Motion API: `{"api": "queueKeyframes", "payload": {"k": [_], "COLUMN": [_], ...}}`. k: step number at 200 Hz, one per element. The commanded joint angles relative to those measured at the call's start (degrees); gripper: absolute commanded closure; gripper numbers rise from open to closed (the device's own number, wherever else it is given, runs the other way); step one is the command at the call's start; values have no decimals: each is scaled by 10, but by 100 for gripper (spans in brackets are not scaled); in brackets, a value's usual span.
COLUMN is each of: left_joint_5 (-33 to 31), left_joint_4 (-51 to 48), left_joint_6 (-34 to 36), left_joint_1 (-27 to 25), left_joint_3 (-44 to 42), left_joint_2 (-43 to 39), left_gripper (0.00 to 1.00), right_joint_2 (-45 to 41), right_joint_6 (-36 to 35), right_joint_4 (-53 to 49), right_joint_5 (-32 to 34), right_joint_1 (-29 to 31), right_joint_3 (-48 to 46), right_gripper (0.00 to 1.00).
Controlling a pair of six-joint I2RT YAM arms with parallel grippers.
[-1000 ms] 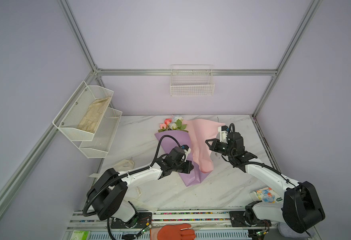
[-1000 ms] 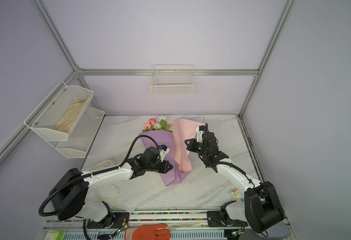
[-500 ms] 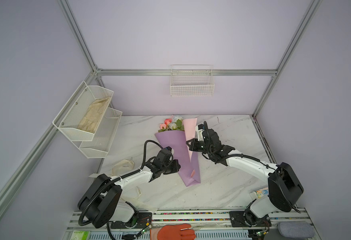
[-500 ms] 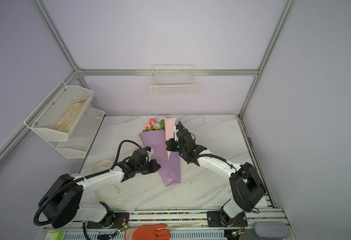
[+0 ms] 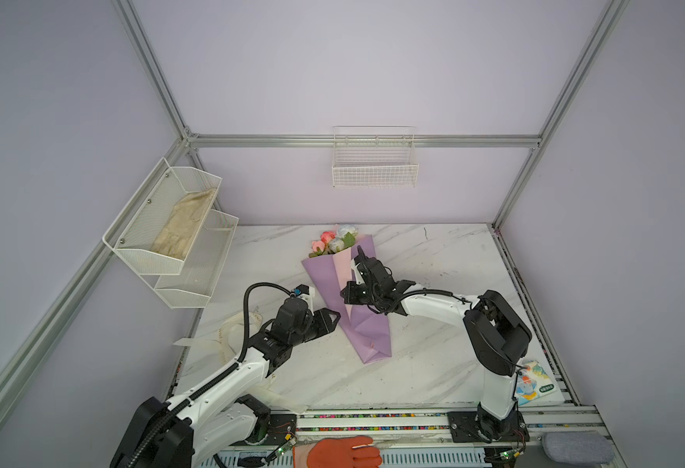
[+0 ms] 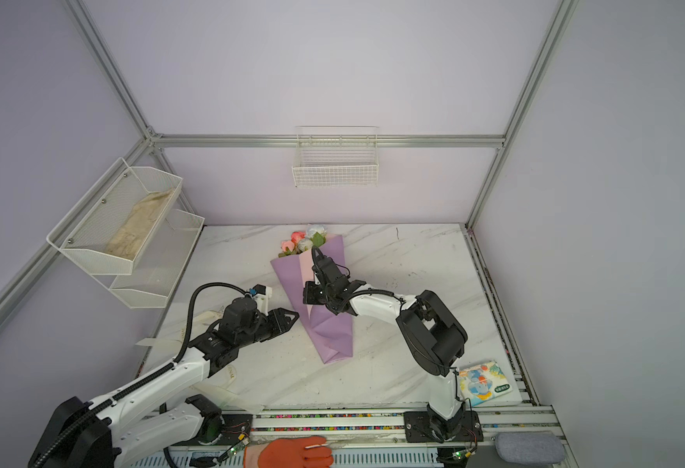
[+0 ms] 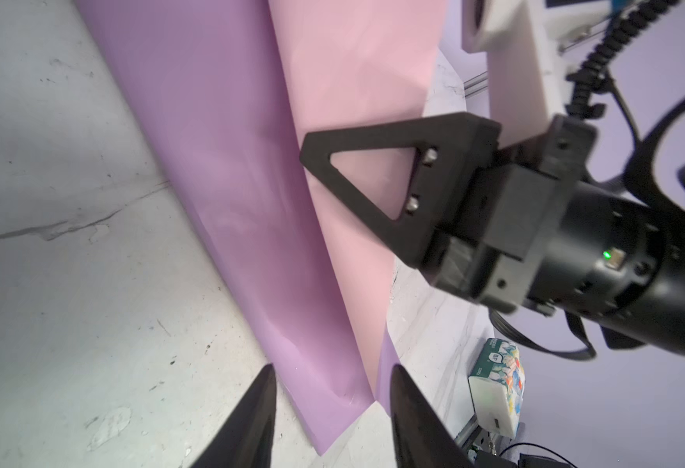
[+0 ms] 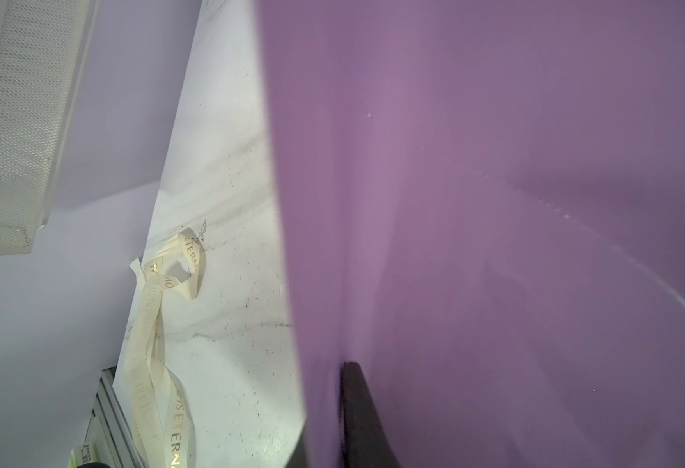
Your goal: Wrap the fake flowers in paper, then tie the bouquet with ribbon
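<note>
The bouquet [image 5: 367, 328] [image 6: 330, 332] lies on the marble table as a lilac paper cone with a pink strip showing. The fake flowers [image 5: 335, 241] [image 6: 302, 241] stick out of its far end. My right gripper [image 5: 359, 259] [image 6: 315, 259] reaches over the cone's upper part. In the right wrist view it [image 8: 332, 405] is shut on a fold of the lilac wrapping paper [image 8: 495, 202], with one finger hidden behind the sheet. My left gripper [image 5: 335, 318] [image 6: 294, 316] stands open just left of the cone. Nothing sits between its fingers [image 7: 266, 389], which point at the cone's narrow end.
A cream lettered ribbon [image 5: 227, 328] [image 8: 162, 324] lies on the table's left side, behind my left arm. A tissue pack [image 5: 533, 383] [image 7: 495, 389] sits at the front right corner. A wire shelf [image 5: 170, 235] hangs on the left wall, a basket [image 5: 375, 170] on the back wall.
My right gripper has swung the spread pink flap leftward over the bouquet, closing the wrap into a narrow lilac cone. My left gripper has let go, opened and drawn back left.
</note>
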Motion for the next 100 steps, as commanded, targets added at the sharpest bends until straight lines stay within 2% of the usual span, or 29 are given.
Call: {"api": "queueKeyframes", "payload": {"k": [1, 33, 64, 100], "left_joint_5": [32, 108, 149, 139], "left_joint_4": [75, 146, 176, 204], "left_joint_6": [-4, 11, 17, 15], "left_joint_1": [2, 2, -1, -6], "left_joint_3": [-49, -55, -16, 12], "left_joint_2": [-27, 3, 76, 135], "left_gripper": [44, 32, 30, 33], "right_joint_2": [11, 16, 22, 26], "right_joint_6": [5, 10, 9, 10], "right_joint_4": [0, 4, -4, -8], "right_joint_5": [-28, -29, -30, -26], "right_joint_1": [3, 4, 4, 4], "right_joint_3": [24, 29, 38, 40], "right_gripper": [89, 88, 88, 88]}}
